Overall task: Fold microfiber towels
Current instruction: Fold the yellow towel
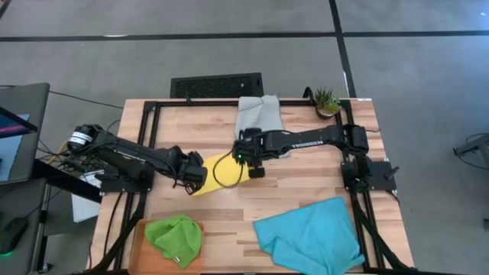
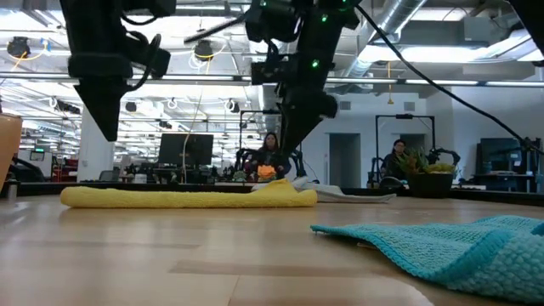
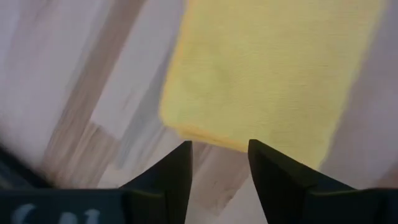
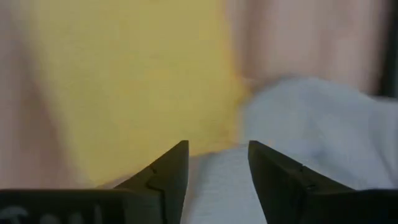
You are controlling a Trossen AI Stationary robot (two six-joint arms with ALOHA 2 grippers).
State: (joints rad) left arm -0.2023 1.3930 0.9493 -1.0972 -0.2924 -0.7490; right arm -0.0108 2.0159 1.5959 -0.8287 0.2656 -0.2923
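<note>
Nearest the front edge of the table (image 1: 306, 191), the turquoise towel (image 1: 309, 237) lies rumpled toward the front right corner, and the green towel (image 1: 176, 238) sits bunched on the orange tray (image 1: 141, 252) at the front left corner; neither looks folded yet. Toward the middle of the table, the yellow towel (image 1: 221, 174) lies as a flat, narrow folded strip. The left gripper (image 1: 192, 177) hangs just above one end of it with its jaws parted and nothing between them, and the right gripper (image 1: 248, 159) hangs over the other end, likewise spread and empty. Farther back, at the rear edge, the grey towel (image 1: 258, 114) lies loosely heaped, one corner close to the yellow strip, with a small potted plant (image 1: 327, 101) in the rear right corner. The likely trouble is a fingertip catching the soft pile as the arms lift away, which would drag the top layer and spoil the fold. The right gripper could also snag the neighbouring grey cloth and pull it onto the yellow one.
</note>
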